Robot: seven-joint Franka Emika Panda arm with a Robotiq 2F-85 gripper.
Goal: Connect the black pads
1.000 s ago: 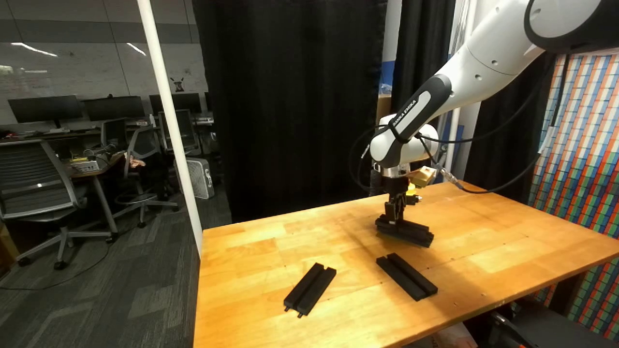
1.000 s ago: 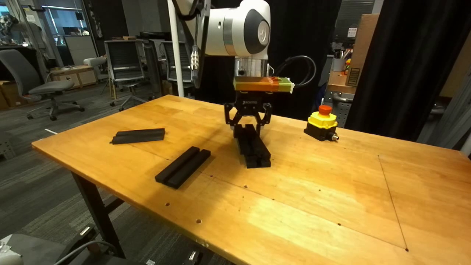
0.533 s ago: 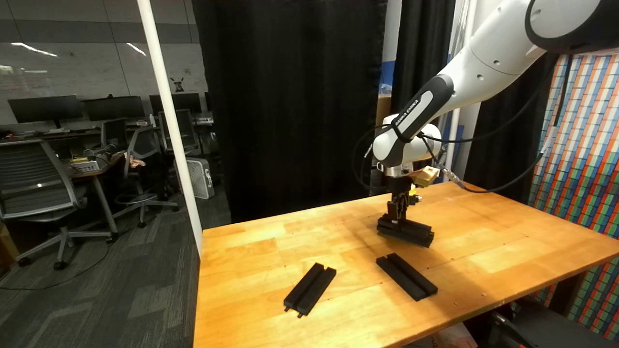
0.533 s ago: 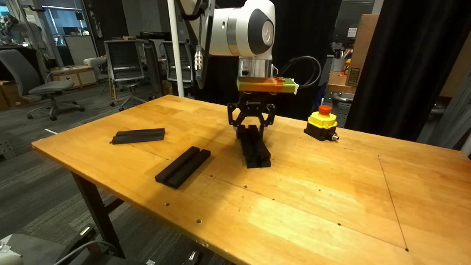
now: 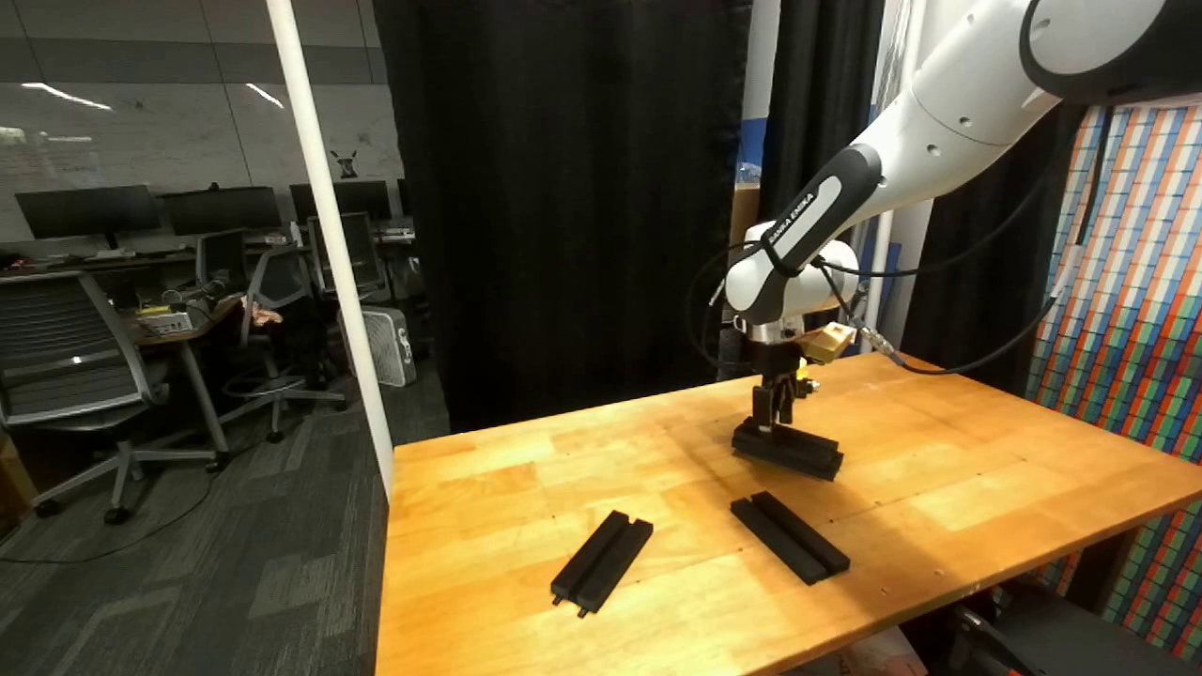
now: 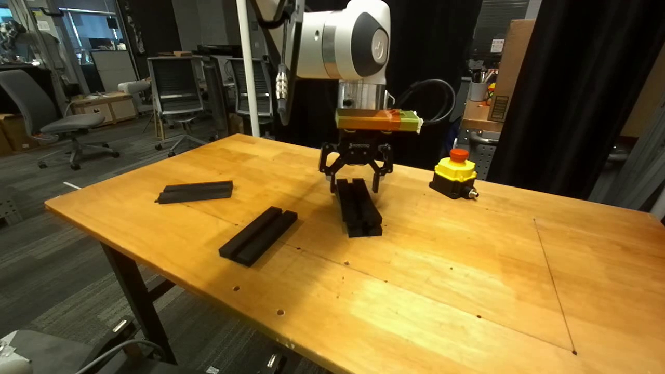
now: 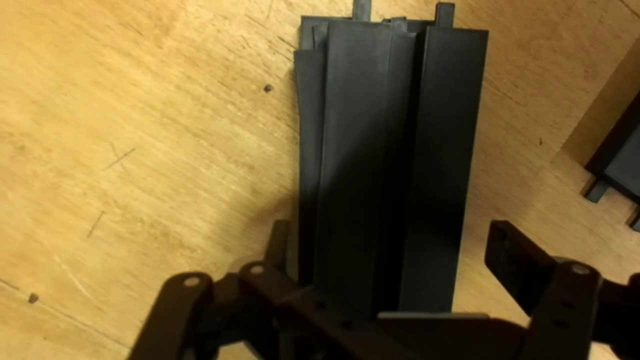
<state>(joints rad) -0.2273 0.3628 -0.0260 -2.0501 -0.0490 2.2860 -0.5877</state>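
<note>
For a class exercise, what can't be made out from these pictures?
Wrist view: lower end of the stacked, grooved black pads, behind black jointed fingers.
Same view: most of another flat black pad, beyond the right edge.
Both exterior views: whether the stack interlocks, black on black.

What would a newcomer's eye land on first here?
Probably the red-and-yellow button on the table, to the picture's right of the gripper in an exterior view. Next, the gripper's jaws, open either side of the black stack. Then the near pad and the far pad, lying flat to the stack's left in that view.
</note>
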